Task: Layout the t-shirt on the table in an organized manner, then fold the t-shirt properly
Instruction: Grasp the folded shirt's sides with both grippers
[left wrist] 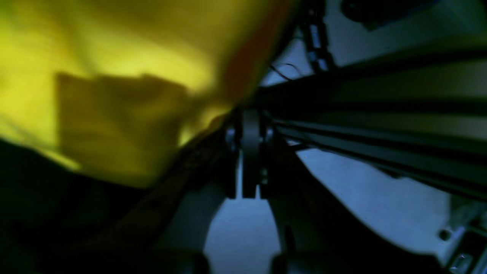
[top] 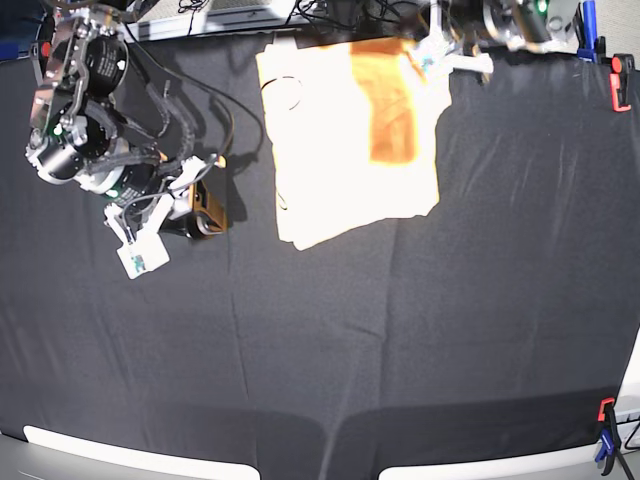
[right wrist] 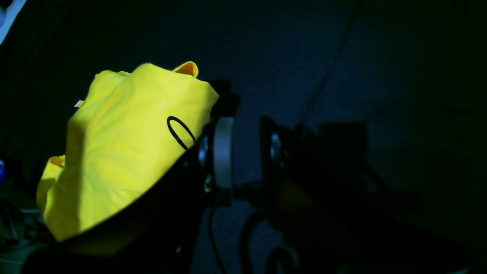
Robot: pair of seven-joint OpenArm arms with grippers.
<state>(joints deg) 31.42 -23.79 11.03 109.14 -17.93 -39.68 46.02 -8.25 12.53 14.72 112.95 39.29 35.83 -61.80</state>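
**Shirt at far edge; left end effector on it, right one well apart**

The shirt [top: 345, 140] is seen in the base view lying on the table [top: 420, 340] toward the far edge, roughly flat, one panel doubled over near the top. Its long axis runs from the far edge toward the near side.

The left end effector [left wrist: 249, 152] is at the shirt's far corner, jaws closed together; cloth lies just beside them, but a grip on it cannot be confirmed.

The right end effector [right wrist: 243, 152] is released, jaws apart, with the shirt off to its side. The left arm is judged nearer.
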